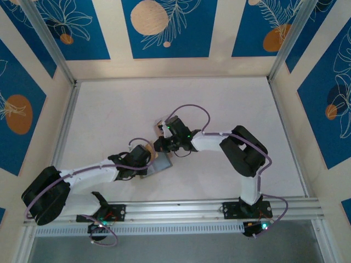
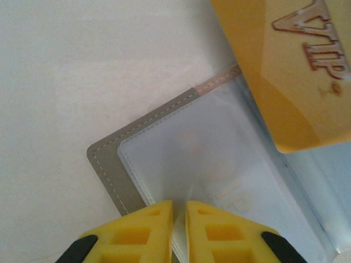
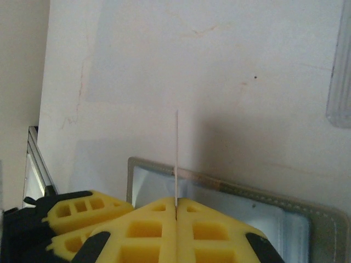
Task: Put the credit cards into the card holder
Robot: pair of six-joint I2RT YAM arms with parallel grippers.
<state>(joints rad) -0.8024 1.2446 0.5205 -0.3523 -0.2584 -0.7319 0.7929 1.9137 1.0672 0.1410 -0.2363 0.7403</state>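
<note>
Card holder (image 2: 106,164) open, grey-rimmed, pale blue inside, beneath left fingers (image 2: 137,234); tan VIP card (image 2: 285,71) clamped between right fingers (image 3: 148,233).

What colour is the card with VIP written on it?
The VIP card is golden yellow, with embossed lettering; it shows best in the left wrist view.
</note>
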